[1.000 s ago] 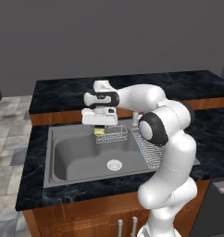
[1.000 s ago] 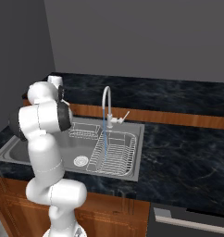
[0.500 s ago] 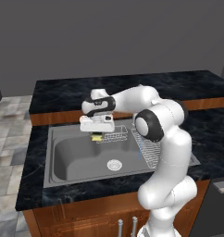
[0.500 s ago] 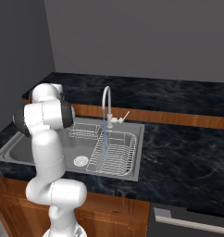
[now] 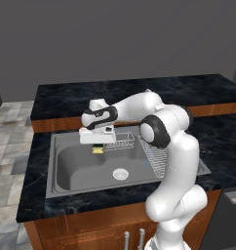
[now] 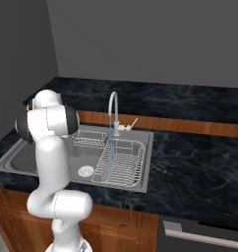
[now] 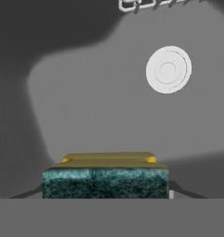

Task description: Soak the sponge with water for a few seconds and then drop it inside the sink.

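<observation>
Since a second ago your arm has swung left across the basin, carrying the sponge (image 5: 97, 150) away from the wire basket (image 5: 121, 142) toward the 9 o'clock side of the sink (image 5: 61, 183). Your tool (image 5: 97, 148) is clamped on the sponge, which hangs above the basin floor and not on it; in the hand view the sponge (image 7: 105, 176) sits between the tips, green layer facing the camera and yellow body behind it. Beyond it in that view you can see the round drain (image 7: 168, 69) at about 1 o'clock, well apart from the sponge. From the right base view, the water (image 6: 111, 146) falls as a thin blue stream from the faucet (image 6: 114, 113) onto the dish rack (image 6: 122, 163), at 3 o'clock of the drain (image 6: 86, 171). The sponge is well apart from that stream. Dark marbled worktop (image 5: 47, 207) surrounds the sink rim.
</observation>
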Motion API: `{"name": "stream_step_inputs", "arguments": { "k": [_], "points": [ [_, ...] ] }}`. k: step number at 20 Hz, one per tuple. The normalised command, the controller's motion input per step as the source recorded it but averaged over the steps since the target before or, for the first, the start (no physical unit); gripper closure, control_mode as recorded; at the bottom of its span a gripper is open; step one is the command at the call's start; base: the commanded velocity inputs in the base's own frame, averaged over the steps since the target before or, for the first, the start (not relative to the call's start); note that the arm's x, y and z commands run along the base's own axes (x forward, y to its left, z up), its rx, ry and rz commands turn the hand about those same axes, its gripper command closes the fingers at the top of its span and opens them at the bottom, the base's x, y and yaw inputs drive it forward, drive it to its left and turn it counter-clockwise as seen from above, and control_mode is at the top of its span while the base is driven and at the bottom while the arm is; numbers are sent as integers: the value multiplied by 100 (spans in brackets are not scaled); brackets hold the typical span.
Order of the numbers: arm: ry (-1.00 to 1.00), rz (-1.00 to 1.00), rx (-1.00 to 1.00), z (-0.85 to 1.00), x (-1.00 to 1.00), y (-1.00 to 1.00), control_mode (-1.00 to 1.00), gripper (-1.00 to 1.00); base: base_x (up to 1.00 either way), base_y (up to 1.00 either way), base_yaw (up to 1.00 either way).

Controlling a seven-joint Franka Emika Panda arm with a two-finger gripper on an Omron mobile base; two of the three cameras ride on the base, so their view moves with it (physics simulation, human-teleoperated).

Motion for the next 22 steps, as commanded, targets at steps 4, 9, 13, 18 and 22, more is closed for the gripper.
{"name": "stream_step_inputs", "arguments": {
  "k": [4,9,13,18,22],
  "points": [
    [0,0,-5,-27,0,21,-100,100,0,0,0],
    [0,0,-1,-44,0,12,-100,100,0,0,0],
    [0,2,0,-46,0,1,-100,100,0,0,0],
    [0,1,0,-39,0,1,-100,100,0,0,0],
    [0,0,0,-36,0,1,-100,100,0,0,0]
  ]
}}
